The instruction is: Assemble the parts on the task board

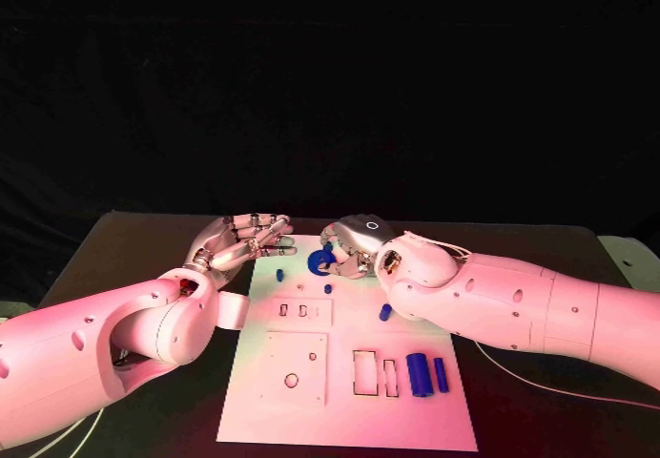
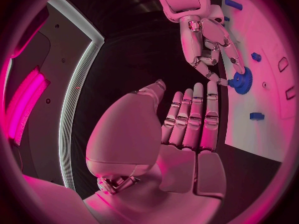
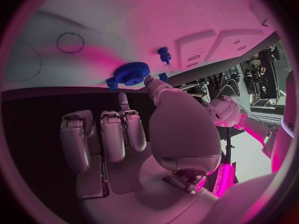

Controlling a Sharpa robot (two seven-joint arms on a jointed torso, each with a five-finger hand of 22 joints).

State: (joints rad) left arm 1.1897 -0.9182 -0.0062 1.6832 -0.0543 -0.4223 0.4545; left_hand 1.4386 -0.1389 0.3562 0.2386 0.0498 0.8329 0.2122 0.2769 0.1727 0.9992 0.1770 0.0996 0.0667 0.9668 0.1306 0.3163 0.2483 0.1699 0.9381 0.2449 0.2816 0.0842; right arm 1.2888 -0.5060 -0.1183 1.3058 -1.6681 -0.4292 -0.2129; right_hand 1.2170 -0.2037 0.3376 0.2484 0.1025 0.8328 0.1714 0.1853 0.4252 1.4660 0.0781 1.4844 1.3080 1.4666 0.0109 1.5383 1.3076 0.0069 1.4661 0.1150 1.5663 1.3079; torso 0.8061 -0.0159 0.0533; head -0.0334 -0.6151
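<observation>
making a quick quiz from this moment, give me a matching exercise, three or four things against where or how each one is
Things:
1. blue gear
2. left hand
3. two blue cylinders
4. right hand

States:
A. open, holding nothing, beside the task board
B. lying side by side at the board's near right
C. touching the gear with its fingertips
D. at the board's far end

Pairs: 1-D, 2-A, 3-B, 4-C
</observation>
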